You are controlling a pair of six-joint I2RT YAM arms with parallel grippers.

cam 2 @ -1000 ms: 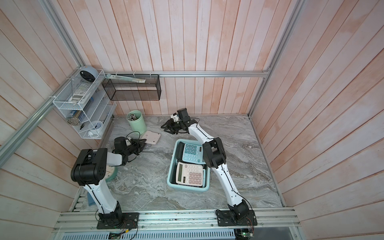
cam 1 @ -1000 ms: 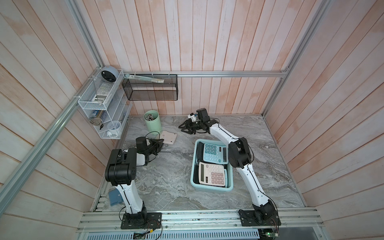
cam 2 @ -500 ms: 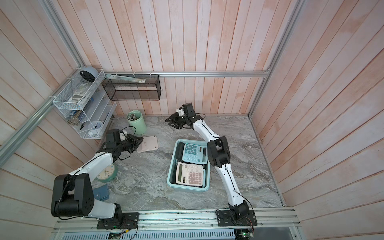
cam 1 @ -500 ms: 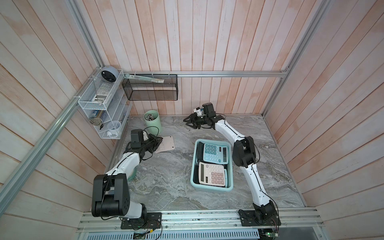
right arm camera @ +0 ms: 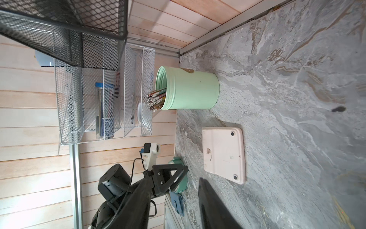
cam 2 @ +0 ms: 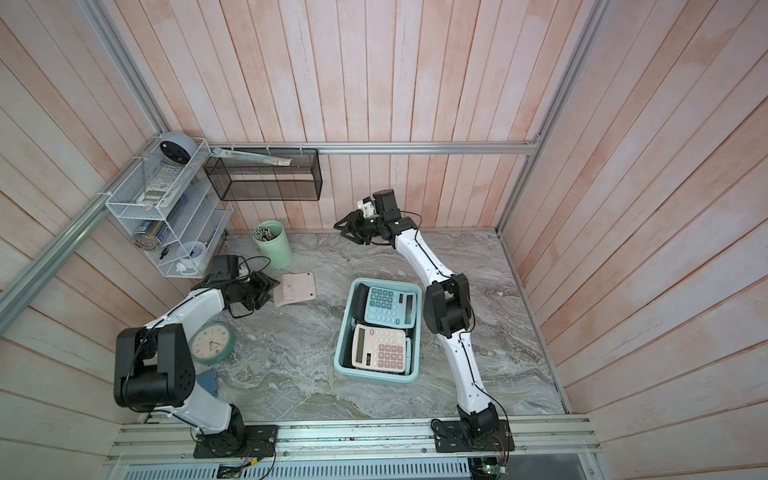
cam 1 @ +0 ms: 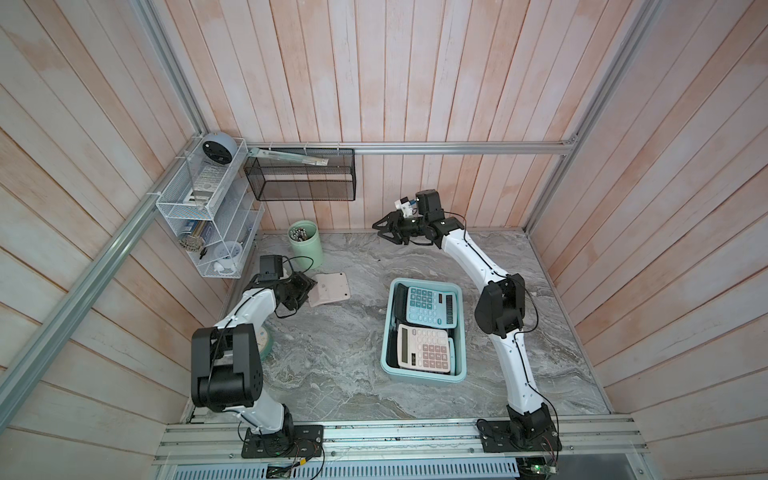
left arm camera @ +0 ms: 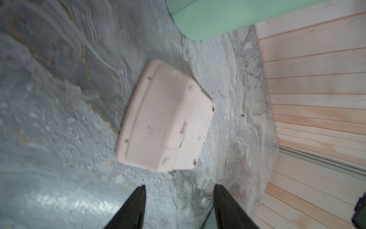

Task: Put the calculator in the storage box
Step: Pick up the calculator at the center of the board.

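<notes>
Left wrist view: my left pincer (left arm camera: 180,186) is about half open, with nothing between the jaws. The face-down pink calculator (left arm camera: 166,119) lies flat on the marble tabletop (left arm camera: 49,99) just ahead of my tips, not touching them. The mint cup (left arm camera: 208,17) stands beyond it, off to one side. In both top views that calculator (cam 1: 330,289) is outside the storage box (cam 1: 387,332), between my left pincer (cam 1: 305,286) and the box. My right pincer (cam 1: 384,232) is up near the back wall, jaws spread and empty, well apart from the calculator. The box sits back toward that arm's base. A teal calculator (cam 1: 430,305) and a pale calculator (cam 1: 424,347) already lie in it one behind the other, the teal one toward the back wall.
</notes>
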